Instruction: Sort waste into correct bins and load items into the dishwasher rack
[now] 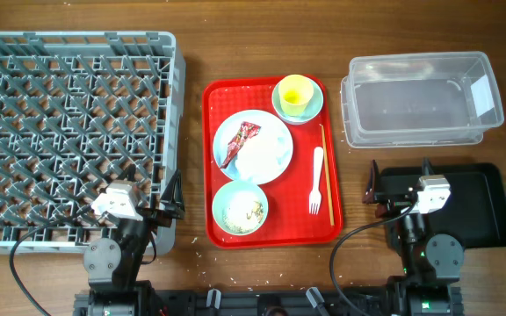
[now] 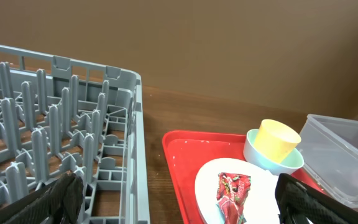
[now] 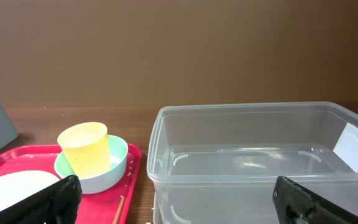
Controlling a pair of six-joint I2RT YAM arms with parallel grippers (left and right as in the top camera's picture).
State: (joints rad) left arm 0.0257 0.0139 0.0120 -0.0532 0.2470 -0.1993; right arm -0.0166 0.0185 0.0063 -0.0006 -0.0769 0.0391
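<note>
You are looking down on a wooden table [image 1: 191, 79] where the job, as far as it shows, is not yet begun. The left gripper [image 1: 169, 204] is hovering by the near right corner of the grey dishwasher rack [image 1: 77, 39]. Its fingers are spread wide and holding nothing. The right gripper [image 1: 374, 189] is hanging over the left end of the black tray [image 1: 486, 211], also spread wide and empty.

Everything to be sorted is sitting on the red serving tray [image 1: 209, 158] between the rack and the bins. The light-blue plate [image 1: 281, 133] is carrying the red snack wrapper [image 1: 237, 143] and what looks like the white napkin [image 1: 260, 158]. One bowl [image 1: 313, 107] is holding the yellow cup [image 1: 294, 90]. The other bowl [image 1: 220, 200] is holding pale food scraps [image 1: 251, 211]. The white fork [image 1: 316, 180] and the wooden stick [image 1: 325, 171] are lying side by side along the tray's right edge. The rack and the clear tub [image 1: 415, 58] are showing nothing inside.

The right arm is covering part of the black tray. The rack is running off the left edge. The napkin is blending into the plate, so its outline is uncertain. Neither wrist view is showing the fork or the bowl of scraps.
</note>
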